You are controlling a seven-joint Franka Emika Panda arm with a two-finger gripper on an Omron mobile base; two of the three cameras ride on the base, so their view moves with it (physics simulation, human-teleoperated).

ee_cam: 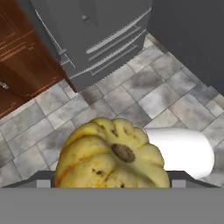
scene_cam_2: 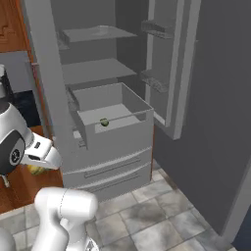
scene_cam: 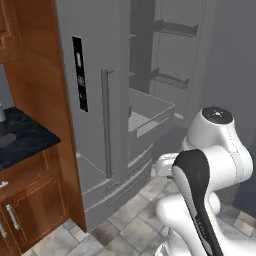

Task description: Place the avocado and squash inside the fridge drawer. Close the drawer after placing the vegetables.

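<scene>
My gripper (scene_cam_2: 35, 169) grips the ribbed yellow squash (ee_cam: 112, 159); the open grey fridge drawer (scene_cam_2: 115, 132), green avocado (scene_cam_2: 104, 122) inside, lies at two o'clock.

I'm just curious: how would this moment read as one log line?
squash: in gripper, not yet at fridge | avocado: in fridge drawer | drawer: open
</scene>
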